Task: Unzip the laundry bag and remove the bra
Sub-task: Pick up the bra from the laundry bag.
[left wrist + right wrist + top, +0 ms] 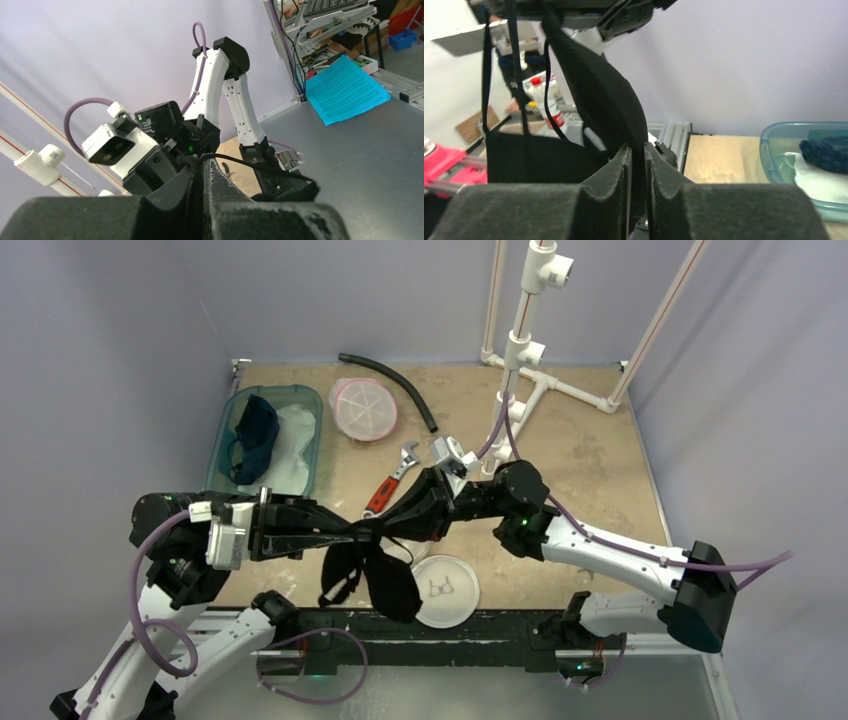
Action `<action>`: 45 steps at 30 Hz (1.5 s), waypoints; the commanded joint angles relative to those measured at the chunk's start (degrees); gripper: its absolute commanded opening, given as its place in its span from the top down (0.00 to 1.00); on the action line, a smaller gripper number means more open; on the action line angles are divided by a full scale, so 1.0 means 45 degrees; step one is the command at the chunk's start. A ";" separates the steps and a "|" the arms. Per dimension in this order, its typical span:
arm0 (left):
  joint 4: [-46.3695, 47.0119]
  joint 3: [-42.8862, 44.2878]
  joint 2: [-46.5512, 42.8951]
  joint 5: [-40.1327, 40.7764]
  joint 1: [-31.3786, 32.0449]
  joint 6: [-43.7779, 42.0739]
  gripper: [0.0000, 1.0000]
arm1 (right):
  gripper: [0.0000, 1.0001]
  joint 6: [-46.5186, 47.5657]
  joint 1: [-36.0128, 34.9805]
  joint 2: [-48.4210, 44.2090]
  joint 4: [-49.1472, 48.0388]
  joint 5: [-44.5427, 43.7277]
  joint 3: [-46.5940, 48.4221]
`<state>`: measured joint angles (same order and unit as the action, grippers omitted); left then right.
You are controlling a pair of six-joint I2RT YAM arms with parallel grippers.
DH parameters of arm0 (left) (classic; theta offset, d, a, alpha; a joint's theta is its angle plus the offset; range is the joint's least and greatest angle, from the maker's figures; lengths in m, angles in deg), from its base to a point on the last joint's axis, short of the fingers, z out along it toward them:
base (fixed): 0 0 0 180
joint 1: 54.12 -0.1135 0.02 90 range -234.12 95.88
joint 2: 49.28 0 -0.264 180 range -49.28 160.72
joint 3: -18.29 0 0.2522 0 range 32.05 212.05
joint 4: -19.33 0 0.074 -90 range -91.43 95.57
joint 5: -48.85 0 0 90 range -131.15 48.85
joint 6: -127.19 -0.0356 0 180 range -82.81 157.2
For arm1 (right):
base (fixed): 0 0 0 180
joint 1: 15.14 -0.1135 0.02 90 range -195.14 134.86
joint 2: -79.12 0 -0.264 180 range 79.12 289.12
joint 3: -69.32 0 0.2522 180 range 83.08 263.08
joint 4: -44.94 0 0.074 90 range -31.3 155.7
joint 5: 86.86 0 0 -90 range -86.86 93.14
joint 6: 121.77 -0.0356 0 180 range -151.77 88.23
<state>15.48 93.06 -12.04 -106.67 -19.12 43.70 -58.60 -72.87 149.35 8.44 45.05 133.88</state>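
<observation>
A black bra [385,575] hangs in the air between my two arms, above the table's near edge. My left gripper [352,534] is shut on its left end; in the left wrist view a thin black strap [250,165] runs out from my left gripper [204,165]. From the right, my right gripper [400,524] is shut on a fold of the bra. In the right wrist view the black fabric [599,90] rises from between the right gripper's [638,147] pads. The white round laundry bag [447,590], marked with a bra drawing, lies flat just below and to the right.
A teal bin [305,405] holding dark and white cloth stands at the back left. A round pink-rimmed mesh case [363,408], a black hose [395,385], a red-handled wrench [392,478] and a white pipe stand [527,350] lie behind the arms.
</observation>
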 commanded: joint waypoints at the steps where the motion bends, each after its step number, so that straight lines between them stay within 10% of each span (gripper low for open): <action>1: -0.0408 0.0036 -0.0007 0.0442 0.0036 -0.0623 1.00 | 0.72 -0.0108 -0.0055 -0.0164 -0.0544 0.1627 0.0757; 4: 0.0272 -0.0074 0.0055 0.0303 0.0036 -0.0111 1.00 | 0.47 -0.0078 -0.0057 -0.0212 -0.0540 0.1821 0.0800; 8: 0.1556 -0.0354 0.0130 0.0177 0.0041 0.0925 1.00 | 0.46 -0.0540 -0.0042 0.0074 -0.1176 0.2185 0.1002; 20: 0.1452 -0.0575 0.0150 0.0683 0.0036 0.0804 1.00 | 1.00 -0.1332 -0.0060 0.0572 -0.1559 0.2862 0.1395; 24: -0.1347 -0.0173 -0.0406 0.3248 0.0043 -0.0676 0.41 | 1.00 0.1066 0.0059 -0.0585 0.2010 0.0414 0.1814; 26: -0.2009 -0.0274 -0.1008 0.5148 0.0026 -0.0754 0.27 | 1.00 0.2530 0.0069 -0.1263 0.4157 -0.2076 0.2145; 32: -0.2952 -0.1142 -0.3336 1.0188 0.0041 -0.0368 0.16 | 1.00 0.4384 0.0057 -0.2217 0.6669 -0.8083 0.2768; 39: -0.3241 -0.2596 -0.4848 1.4232 0.0048 0.1043 0.06 | 1.00 0.4844 0.0068 -0.2241 0.7502 -0.9274 0.3392; 45: -0.1239 -0.4375 -0.4278 1.2479 0.0035 0.3362 0.01 | 1.00 0.4538 0.0066 -0.2161 0.7976 -0.9138 0.3888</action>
<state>4.18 77.37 -34.23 -47.85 -19.12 50.41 -38.52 -72.65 140.39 43.60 5.60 147.59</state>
